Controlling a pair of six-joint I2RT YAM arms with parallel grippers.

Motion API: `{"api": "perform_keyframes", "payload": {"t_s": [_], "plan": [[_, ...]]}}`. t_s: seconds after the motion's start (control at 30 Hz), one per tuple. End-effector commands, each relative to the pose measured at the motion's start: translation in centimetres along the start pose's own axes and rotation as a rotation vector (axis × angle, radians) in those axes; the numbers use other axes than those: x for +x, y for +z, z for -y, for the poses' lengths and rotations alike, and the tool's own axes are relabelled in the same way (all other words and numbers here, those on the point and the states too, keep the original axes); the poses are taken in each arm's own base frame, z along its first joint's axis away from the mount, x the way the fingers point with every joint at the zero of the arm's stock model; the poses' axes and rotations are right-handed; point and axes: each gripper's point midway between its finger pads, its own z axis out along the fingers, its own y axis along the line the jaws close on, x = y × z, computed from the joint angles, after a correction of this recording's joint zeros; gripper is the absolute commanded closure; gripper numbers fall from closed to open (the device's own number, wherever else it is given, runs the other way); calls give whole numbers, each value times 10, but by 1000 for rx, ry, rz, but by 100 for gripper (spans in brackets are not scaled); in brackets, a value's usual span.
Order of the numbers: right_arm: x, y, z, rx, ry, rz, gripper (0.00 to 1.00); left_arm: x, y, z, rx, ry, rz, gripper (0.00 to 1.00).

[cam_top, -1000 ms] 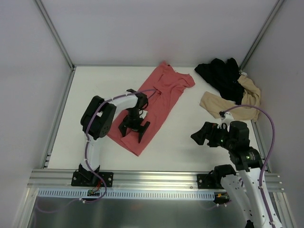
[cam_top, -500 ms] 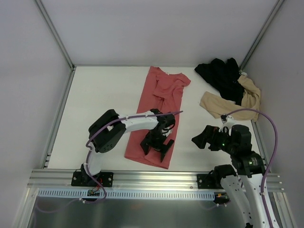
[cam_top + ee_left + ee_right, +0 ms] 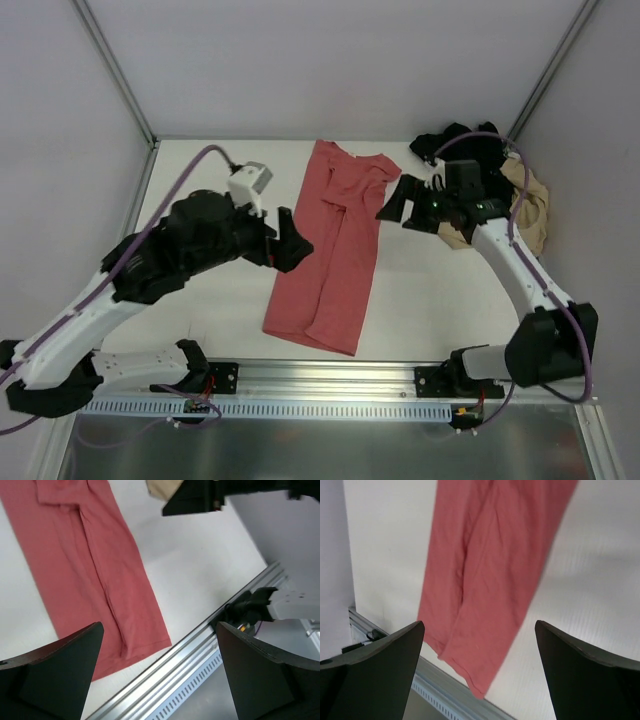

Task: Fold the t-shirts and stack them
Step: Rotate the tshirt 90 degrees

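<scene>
The coral-red t-shirt (image 3: 335, 245) lies flat on the white table, folded lengthwise into a long strip from the back to the front edge. It also shows in the left wrist view (image 3: 95, 565) and the right wrist view (image 3: 490, 580). My left gripper (image 3: 292, 240) is open and empty, raised just left of the strip (image 3: 160, 625). My right gripper (image 3: 393, 205) is open and empty, above the table by the strip's upper right side (image 3: 479, 624). The black t-shirt (image 3: 465, 155) and the beige t-shirt (image 3: 530, 210) lie crumpled together at the back right.
A metal rail (image 3: 330, 375) runs along the table's front edge and shows in the left wrist view (image 3: 200, 650). Frame posts and grey walls close in the left, back and right sides. The right arm's forearm (image 3: 515, 260) crosses over the beige shirt.
My left gripper rose off the red shirt's lower part and moved back and left. My right arm swung from the front right to the shirt's upper right. The shirt's top now lies straighter.
</scene>
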Motion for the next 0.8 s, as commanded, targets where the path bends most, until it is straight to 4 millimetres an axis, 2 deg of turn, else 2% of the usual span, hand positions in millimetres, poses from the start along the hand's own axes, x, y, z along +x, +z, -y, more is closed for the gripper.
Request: {"api": "perform_keyframes", "payload": {"t_s": [0.0, 0.03, 0.07, 0.1, 0.13, 0.2, 0.23, 0.27, 0.37, 0.5, 0.77], "plan": [[-67, 14, -54, -137, -80, 106, 0, 14, -11, -28, -83, -5, 48, 1], [-76, 23, -59, -147, -83, 99, 0, 15, -21, -29, -67, -9, 72, 1], [-92, 41, -66, -159, -86, 82, 0, 27, -18, -31, -57, -8, 48, 1], [-96, 52, -73, -172, -87, 66, 1, 29, -22, -31, -38, -9, 58, 1], [-107, 75, -76, -180, -79, 39, 1, 39, -19, -34, -42, -6, 38, 1], [-112, 98, -84, -194, -83, 10, 0, 44, -16, -30, -4, -12, 34, 1], [-109, 125, -72, -171, -59, -35, 0, 49, -16, -30, 3, -12, 27, 1], [-122, 130, -79, -181, -70, -15, 0, 49, -15, -28, 15, -15, 27, 1], [-130, 166, -65, -156, -43, -39, 1, 54, -14, -21, 60, -13, 9, 1], [-135, 197, -45, -123, -11, -62, 1, 55, -15, -16, 97, -11, 17, 1], [-154, 226, -13, -99, 65, -40, 1, 68, 1, -17, 104, -12, -15, 1]]}}
